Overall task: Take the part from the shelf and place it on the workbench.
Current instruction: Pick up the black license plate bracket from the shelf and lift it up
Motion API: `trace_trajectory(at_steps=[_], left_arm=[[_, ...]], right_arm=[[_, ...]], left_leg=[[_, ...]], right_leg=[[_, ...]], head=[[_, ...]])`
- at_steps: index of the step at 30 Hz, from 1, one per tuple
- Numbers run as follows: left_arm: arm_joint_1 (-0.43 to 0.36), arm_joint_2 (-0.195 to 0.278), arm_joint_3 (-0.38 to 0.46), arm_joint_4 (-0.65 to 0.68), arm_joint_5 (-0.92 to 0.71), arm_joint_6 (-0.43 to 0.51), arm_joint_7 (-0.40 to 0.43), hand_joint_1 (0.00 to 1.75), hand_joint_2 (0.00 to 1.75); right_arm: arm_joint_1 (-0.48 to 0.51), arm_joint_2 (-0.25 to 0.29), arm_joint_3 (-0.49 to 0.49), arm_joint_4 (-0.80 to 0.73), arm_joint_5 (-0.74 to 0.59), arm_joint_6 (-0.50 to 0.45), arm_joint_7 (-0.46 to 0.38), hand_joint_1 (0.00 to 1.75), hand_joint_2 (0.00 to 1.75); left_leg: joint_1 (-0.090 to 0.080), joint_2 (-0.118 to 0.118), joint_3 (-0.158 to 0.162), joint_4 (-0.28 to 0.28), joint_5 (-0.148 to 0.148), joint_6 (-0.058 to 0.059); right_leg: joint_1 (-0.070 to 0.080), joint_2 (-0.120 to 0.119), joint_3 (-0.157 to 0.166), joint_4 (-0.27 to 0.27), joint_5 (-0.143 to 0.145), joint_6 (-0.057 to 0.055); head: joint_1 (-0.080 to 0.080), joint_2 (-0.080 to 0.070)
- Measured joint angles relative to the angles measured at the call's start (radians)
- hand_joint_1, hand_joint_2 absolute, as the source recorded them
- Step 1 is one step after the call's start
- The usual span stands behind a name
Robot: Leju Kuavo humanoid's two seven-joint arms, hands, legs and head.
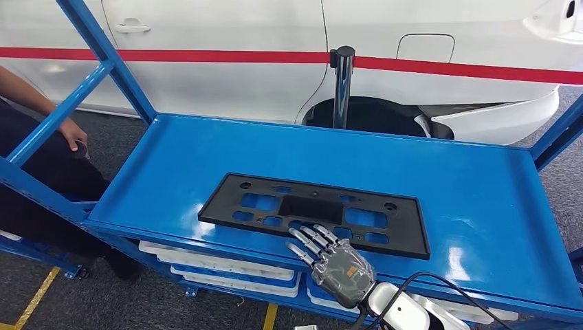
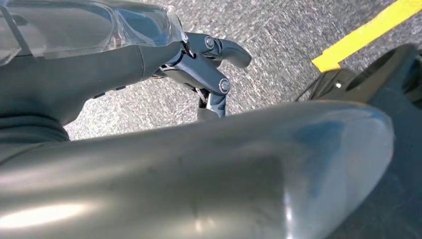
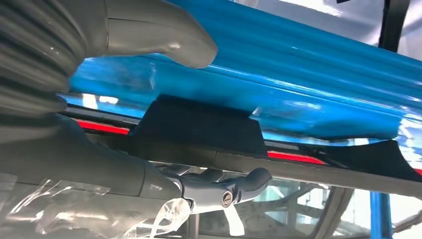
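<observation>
At the far left a person (image 1: pixel 41 148) in dark clothes stands beside the blue shelf (image 1: pixel 474 206), one hand hanging by the frame. The robot's left hand (image 2: pixel 211 64) hangs over grey floor near a yellow floor line (image 2: pixel 368 32); its dark fingers curl inward with nothing in them. On the shelf's top tier the black part (image 1: pixel 316 210), a flat plate with cut-outs, lies tilted near the front edge. The right hand (image 1: pixel 330 258) reaches over that front edge, fingers spread and laid on the part's near rim. From the right wrist, the thumb (image 3: pixel 159 35) sits on one side of the part's dark edge (image 3: pixel 199 124) and the fingers (image 3: pixel 224 186) on the other, but whether they clamp it I cannot tell. White trays (image 1: pixel 213 265) sit on the tier below. Behind stand a dark post (image 1: pixel 342 86) and a white car (image 1: pixel 275 48) with a red stripe.
</observation>
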Motion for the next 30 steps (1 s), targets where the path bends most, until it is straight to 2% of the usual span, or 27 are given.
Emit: trace_trajectory(at_steps=[1, 2, 3, 4, 6, 8, 9, 11, 12, 13, 14, 15, 17, 18, 19, 22, 23, 24, 25, 27, 28, 29, 30], left_arm=[[0.0, 0.0, 0.0, 0.0, 0.0, 0.0, 0.0, 0.0, 0.0], [0.0, 0.002, 0.0, 0.0, 0.0, 0.0, 0.0, 0.0, 0.0], [-0.002, 0.002, 0.0, 0.0, -0.001, 0.0, -0.001, 0.0, 0.0], [-0.004, 0.004, 0.0, 0.0, 0.0, 0.0, -0.001, 0.0, 0.0], [-0.005, 0.005, 0.001, 0.0, 0.0, -0.001, -0.002, 0.0, 0.0], [-0.004, 0.005, 0.001, 0.0, 0.0, -0.001, -0.002, 0.0, 0.0], [-0.005, 0.005, 0.001, 0.0, 0.0, -0.001, -0.002, 0.0, 0.0], [-0.005, 0.005, 0.001, 0.0, 0.0, -0.002, -0.003, 0.0, 0.0], [-0.004, 0.005, 0.001, 0.0, 0.0, -0.003, -0.003, 0.0, 0.0], [-0.003, 0.005, 0.001, 0.0, 0.0, -0.003, -0.003, 0.0, 0.0], [-0.002, 0.005, 0.001, 0.0, 0.0, -0.004, -0.003, 0.0, 0.0], [-0.001, 0.005, 0.001, 0.0, 0.0, -0.004, -0.003, 0.0, 0.0], [0.001, 0.005, 0.001, 0.0, 0.0, -0.004, -0.003, 0.0, 0.0], [0.0, 0.005, 0.001, 0.0, 0.0, -0.004, -0.003, 0.0, 0.0], [-0.001, 0.005, 0.001, 0.0, -0.001, -0.004, -0.003, 0.0, 0.0], [-0.003, 0.007, 0.001, 0.0, -0.002, -0.004, -0.003, 0.0, 0.0], [-0.002, 0.007, 0.001, 0.0, -0.002, -0.004, -0.003, 0.0, 0.0], [-0.002, 0.008, 0.001, -0.001, -0.002, -0.005, -0.003, 0.0, 0.0], [-0.002, 0.009, 0.001, -0.001, -0.003, -0.005, -0.003, 0.0, 0.0], [-0.003, 0.008, 0.001, -0.001, -0.005, -0.005, -0.003, 0.0, 0.0], [-0.002, 0.008, 0.001, -0.001, -0.007, -0.005, -0.003, 0.0, 0.0], [-0.001, 0.008, 0.001, -0.001, -0.008, -0.005, -0.003, 0.0, 0.0], [-0.001, 0.008, 0.001, -0.001, -0.01, -0.005, -0.003, 0.0, 0.0]], right_arm=[[0.002, 0.0, -0.005, 0.001, 0.0, -0.003, 0.001, 0.0, 1.75], [0.003, -0.001, -0.01, 0.001, 0.001, -0.006, 0.002, 0.0, 1.75], [0.003, -0.001, -0.016, 0.001, 0.001, -0.008, 0.003, 0.0, 1.75], [0.003, -0.002, -0.021, 0.001, 0.002, -0.01, 0.004, 0.0, 1.75], [0.005, -0.005, -0.029, 0.002, 0.002, -0.015, 0.005, 0.0, 1.75], [0.007, -0.009, -0.039, 0.002, 0.001, -0.022, 0.006, 0.0, 1.75], [0.007, -0.012, -0.045, 0.001, 0.0, -0.026, 0.007, 0.0, 1.75], [0.007, -0.018, -0.056, 0.001, -0.004, -0.034, 0.009, 0.0, 1.75], [0.008, -0.02, -0.061, 0.001, -0.007, -0.035, 0.01, 0.0, 1.75], [0.01, -0.022, -0.064, 0.001, -0.009, -0.036, 0.011, 0.0, 1.75], [0.012, -0.023, -0.066, 0.001, -0.011, -0.036, 0.012, 0.0, 1.75], [0.014, -0.025, -0.067, 0.001, -0.012, -0.036, 0.012, 0.0, 1.75], [0.016, -0.026, -0.071, 0.001, -0.011, -0.036, 0.012, 0.0, 1.75], [0.016, -0.026, -0.072, 0.001, -0.011, -0.037, 0.012, 0.0, 1.75], [0.016, -0.026, -0.074, 0.001, -0.01, -0.038, 0.012, 0.0, 1.75], [0.018, -0.026, -0.076, 0.002, -0.01, -0.043, 0.011, 0.0, 1.75], [0.019, -0.026, -0.077, 0.002, -0.01, -0.047, 0.011, 0.0, 1.75], [0.02, -0.026, -0.078, 0.002, -0.01, -0.051, 0.01, 0.0, 1.75], [0.02, -0.025, -0.079, 0.002, -0.01, -0.056, 0.008, 0.0, 1.75], [0.023, -0.023, -0.082, 0.002, -0.007, -0.069, 0.006, 0.0, 1.75], [0.026, -0.022, -0.083, 0.003, -0.004, -0.077, 0.006, 0.0, 1.75], [0.029, -0.022, -0.084, 0.004, 0.0, -0.085, 0.005, 0.0, 1.75], [0.031, -0.021, -0.084, 0.005, 0.006, -0.094, 0.005, 0.0, 1.75]], left_leg=[[-0.003, 0.0, 0.031, -0.071, 0.038, 0.009], [-0.01, 0.0, 0.069, -0.156, 0.074, 0.024], [-0.017, 0.001, 0.099, -0.222, 0.098, 0.036], [-0.024, 0.002, 0.118, -0.264, 0.112, 0.045], [-0.032, 0.004, 0.127, -0.291, 0.119, 0.053], [-0.032, 0.006, 0.142, -0.319, 0.135, 0.056], [-0.029, 0.007, 0.149, -0.334, 0.143, 0.058], [-0.026, 0.008, 0.156, -0.345, 0.151, 0.059], [-0.027, 0.008, 0.154, -0.343, 0.151, 0.06], [-0.029, 0.008, 0.152, -0.34, 0.15, 0.061], [-0.03, 0.007, 0.15, -0.337, 0.148, 0.061], [-0.03, 0.007, 0.148, -0.332, 0.146, 0.06], [-0.028, 0.006, 0.143, -0.314, 0.136, 0.054], [-0.029, 0.006, 0.139, -0.302, 0.129, 0.05], [-0.031, 0.006, 0.134, -0.292, 0.122, 0.047], [-0.033, 0.004, 0.126, -0.277, 0.112, 0.045], [-0.031, 0.004, 0.121, -0.263, 0.101, 0.04], [-0.027, 0.004, 0.109, -0.232, 0.081, 0.032], [-0.021, 0.004, 0.085, -0.177, 0.049, 0.022], [-0.01, 0.004, 0.017, -0.029, -0.021, 0.005], [-0.006, 0.004, -0.011, 0.031, -0.042, 0.002], [-0.004, 0.004, -0.024, 0.055, -0.043, 0.003], [-0.005, 0.004, -0.017, 0.038, -0.025, 0.008]], right_leg=[[0.002, 0.001, 0.002, -0.001, 0.0, 0.0], [0.002, 0.001, 0.004, -0.004, 0.001, 0.0], [0.001, 0.001, 0.006, -0.008, 0.002, 0.002], [-0.001, 0.001, 0.008, -0.012, 0.003, 0.004], [-0.005, 0.0, 0.01, -0.02, 0.008, 0.012], [0.003, -0.002, 0.012, -0.019, 0.004, 0.02], [0.008, -0.002, 0.002, 0.003, -0.013, 0.022], [0.014, -0.002, -0.05, 0.117, -0.077, 0.02], [0.015, -0.002, -0.086, 0.192, -0.111, 0.018], [0.016, -0.002, -0.114, 0.247, -0.127, 0.017], [0.016, -0.002, -0.126, 0.268, -0.125, 0.016], [0.015, -0.002, -0.115, 0.244, -0.102, 0.016], [0.012, -0.003, -0.046, 0.107, -0.036, 0.02], [0.01, -0.002, -0.014, 0.045, -0.014, 0.018], [0.008, 0.0, 0.005, 0.007, -0.003, 0.016], [0.006, 0.002, 0.008, -0.005, -0.001, 0.006], [0.005, 0.002, 0.008, -0.004, 0.0, 0.004], [0.003, 0.002, 0.006, -0.004, 0.001, 0.002], [0.002, 0.002, 0.005, -0.004, 0.002, 0.0], [0.002, 0.001, 0.002, -0.003, 0.003, -0.002], [0.003, 0.001, 0.001, -0.003, 0.003, -0.002], [0.004, 0.001, 0.0, -0.003, 0.003, -0.002], [0.006, 0.001, 0.001, -0.003, 0.003, -0.002]], head=[[0.0, 0.0], [0.0, 0.0], [0.0, 0.0], [0.0, 0.0], [0.0, 0.0], [0.001, 0.0], [0.001, 0.0], [0.002, 0.0], [0.002, 0.0], [0.002, 0.0], [0.002, 0.0], [0.002, 0.0], [0.002, 0.0], [0.002, 0.0], [0.002, 0.0], [0.001, 0.0], [0.001, 0.0], [0.001, 0.0], [0.001, 0.0], [0.0, 0.0], [0.0, 0.0], [0.0, 0.0], [0.0, 0.0]])
